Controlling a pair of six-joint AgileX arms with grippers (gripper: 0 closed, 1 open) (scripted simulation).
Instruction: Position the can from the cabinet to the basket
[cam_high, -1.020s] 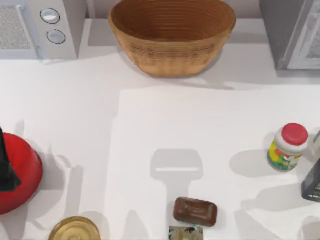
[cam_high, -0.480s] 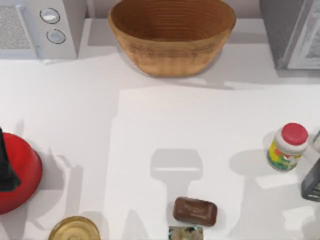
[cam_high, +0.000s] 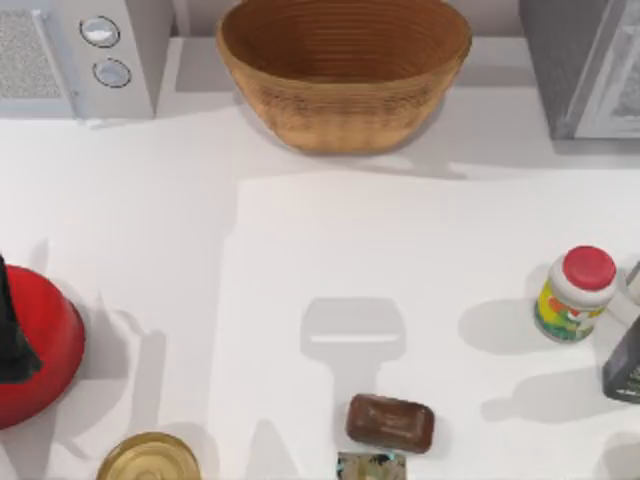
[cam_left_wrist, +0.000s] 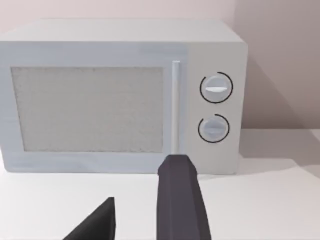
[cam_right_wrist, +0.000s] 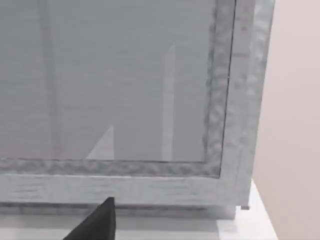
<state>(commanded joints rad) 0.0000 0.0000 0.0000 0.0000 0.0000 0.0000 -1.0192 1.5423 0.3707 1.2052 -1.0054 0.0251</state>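
The right tool (cam_right_wrist: 102, 220) faces the shut cabinet (cam_right_wrist: 125, 100) door; I cannot tell its opening. A misjudged door pull risks jolting the cabinet.

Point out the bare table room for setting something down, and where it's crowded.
Widest free patch: mid-table, bordered by the basket behind, the red pot left, the red-lidded jar right. Crowded: the near edge around the brown bar and gold lid, plus the right edge beside the jar.
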